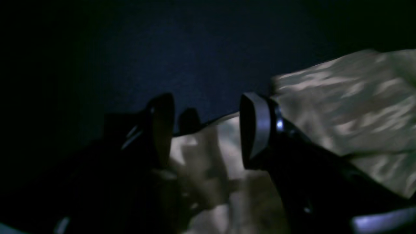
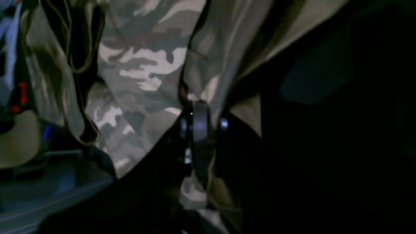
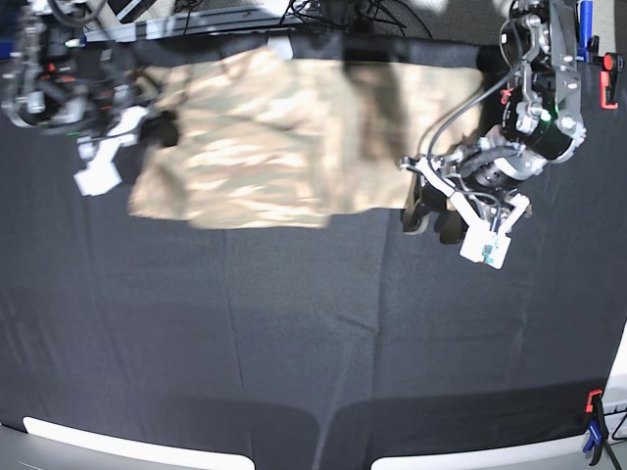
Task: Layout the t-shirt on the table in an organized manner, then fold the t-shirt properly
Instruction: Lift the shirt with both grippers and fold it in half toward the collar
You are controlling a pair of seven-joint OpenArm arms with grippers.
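On the far left of the base view, the right gripper (image 3: 157,127) sits at the edge of the t-shirt (image 3: 265,137). Its two fingers are pressed together with a bit of the camouflage cloth pinched between them (the right wrist view shows this up close, with the shirt bunched in folds around the tips (image 2: 199,130)). Next comes the t-shirt itself, spread out long and mostly flat across the back part of the table (image 3: 294,333), which is covered in black cloth. A dark shadow falls across the shirt's right part. Over on the right, the left gripper (image 3: 436,220) hovers high at the shirt's other end. Its fingers (image 1: 256,126) are partly open, with the edge of the cloth lying under them, not squeezed. A red clamp (image 3: 607,73) sits at the far right edge.
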